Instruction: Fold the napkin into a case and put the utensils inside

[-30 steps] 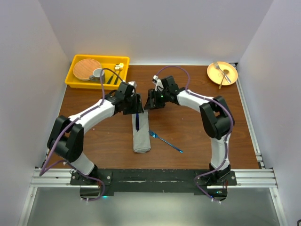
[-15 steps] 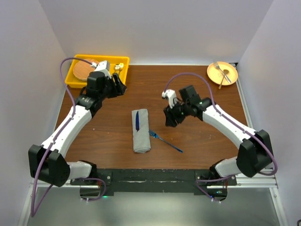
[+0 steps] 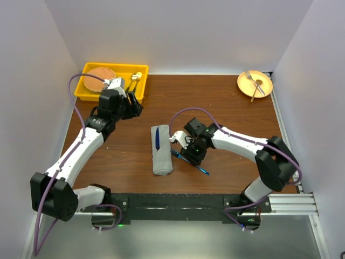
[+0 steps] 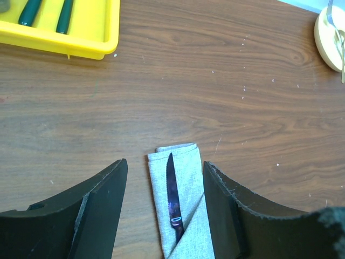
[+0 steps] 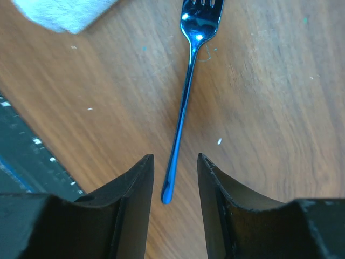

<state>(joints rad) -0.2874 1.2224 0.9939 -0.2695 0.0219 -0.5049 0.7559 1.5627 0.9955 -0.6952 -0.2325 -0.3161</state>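
**Right tool [image 5: 174,156] low over the fork [image 5: 186,102], left tool [image 4: 164,162] raised near the yellow tray [image 4: 81,43]**

The fingers of the right tool are spread, and the blue handle end of the fork is seen between them with a gap of bare desk [image 3: 226,113] on each side, so the fork is not pinched. The tines of the fork point away from this tool, toward the case [image 3: 160,154], which lies just beside it on its left. The left tool is also spread and nothing is held in it. From its wrist camera the grey case is seen between its two fingers, but on the desk below and apart from them. The knife [image 4: 172,199] is tucked in the case, with the blade sticking out toward the tray. A plate [image 3: 255,83] is standing well apart from both tools, at the far right corner.
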